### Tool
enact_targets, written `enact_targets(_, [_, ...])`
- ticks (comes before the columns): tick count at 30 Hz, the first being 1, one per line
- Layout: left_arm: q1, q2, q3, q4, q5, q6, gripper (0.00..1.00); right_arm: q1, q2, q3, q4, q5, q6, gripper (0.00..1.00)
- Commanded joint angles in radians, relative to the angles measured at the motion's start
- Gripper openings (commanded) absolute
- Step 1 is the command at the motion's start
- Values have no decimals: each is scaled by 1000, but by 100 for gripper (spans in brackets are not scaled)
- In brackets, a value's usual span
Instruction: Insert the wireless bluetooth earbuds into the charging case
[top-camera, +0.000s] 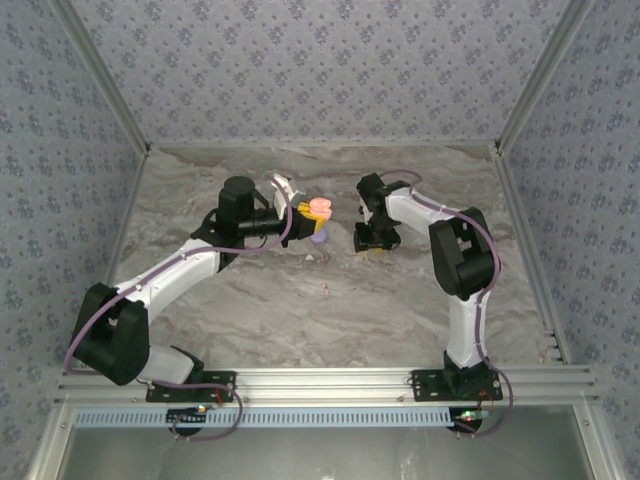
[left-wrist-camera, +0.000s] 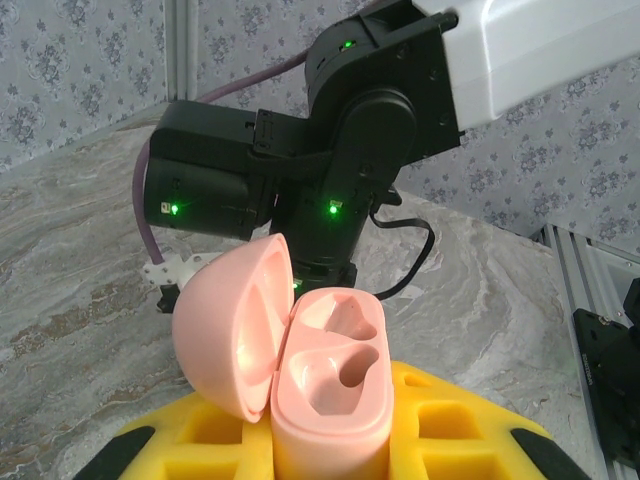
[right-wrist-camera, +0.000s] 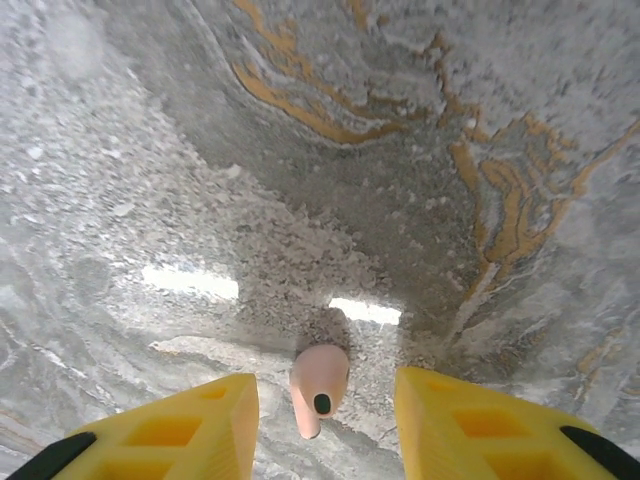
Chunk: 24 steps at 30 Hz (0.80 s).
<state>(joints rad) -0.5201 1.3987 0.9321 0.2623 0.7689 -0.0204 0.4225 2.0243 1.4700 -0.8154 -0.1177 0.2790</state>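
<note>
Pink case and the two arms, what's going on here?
The left end effector holds the pink charging case, lid open and both wells empty. The right end effector is low over the marble table, open, with its yellow fingers on either side of a pale pink earbud lying there. It is not yet gripped. No earbud is in the case so far.

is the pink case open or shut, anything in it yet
Open and empty: the pink case has its lid swung aside and both wells bare.
</note>
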Motion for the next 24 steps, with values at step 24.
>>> enact_targets(24, [-9,-26,10,11,8,-1,2,39,86,111,-105,68,-14,32])
